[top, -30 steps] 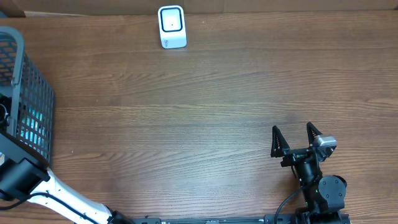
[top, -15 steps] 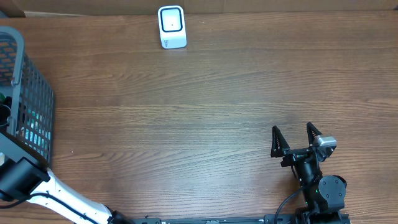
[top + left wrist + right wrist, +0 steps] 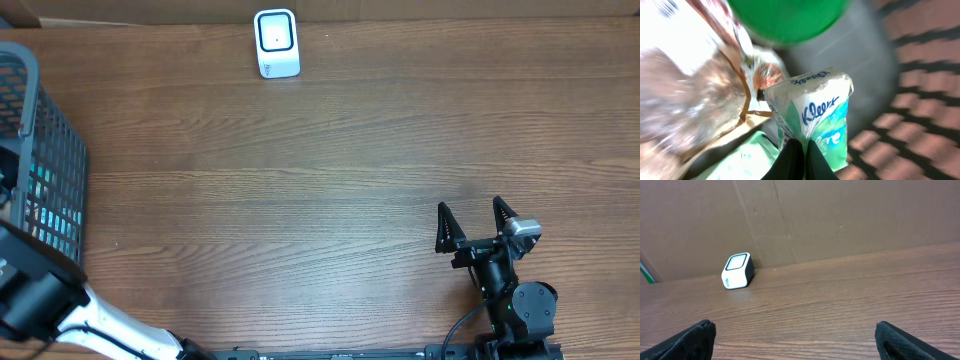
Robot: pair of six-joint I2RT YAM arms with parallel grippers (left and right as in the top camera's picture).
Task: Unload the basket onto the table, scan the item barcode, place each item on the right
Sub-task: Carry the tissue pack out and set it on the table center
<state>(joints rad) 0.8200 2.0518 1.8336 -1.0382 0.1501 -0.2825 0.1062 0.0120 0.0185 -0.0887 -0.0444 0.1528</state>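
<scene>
A Kleenex tissue pack (image 3: 815,112), white and teal, lies inside the grey mesh basket (image 3: 55,150) at the table's left edge. In the left wrist view my left gripper (image 3: 801,150) is shut, its black fingertips (image 3: 791,159) pinching the pack's lower edge. From overhead that gripper is hidden in the basket. The white barcode scanner (image 3: 276,42) with a dark window stands at the table's far edge, also seen as the scanner (image 3: 737,271) from the right wrist. My right gripper (image 3: 477,225) rests open near the front right, with nothing between its fingers (image 3: 695,337).
In the basket, a green round lid (image 3: 790,17), a crinkly clear-and-brown bag (image 3: 690,100) and a pale green package (image 3: 740,162) crowd around the tissue pack. A cardboard wall (image 3: 840,215) stands behind the scanner. Bare wooden tabletop (image 3: 330,190) lies between basket and right arm.
My left gripper has closed on the tissue pack in the basket, and the left arm has risen slightly. The right arm has not moved.
</scene>
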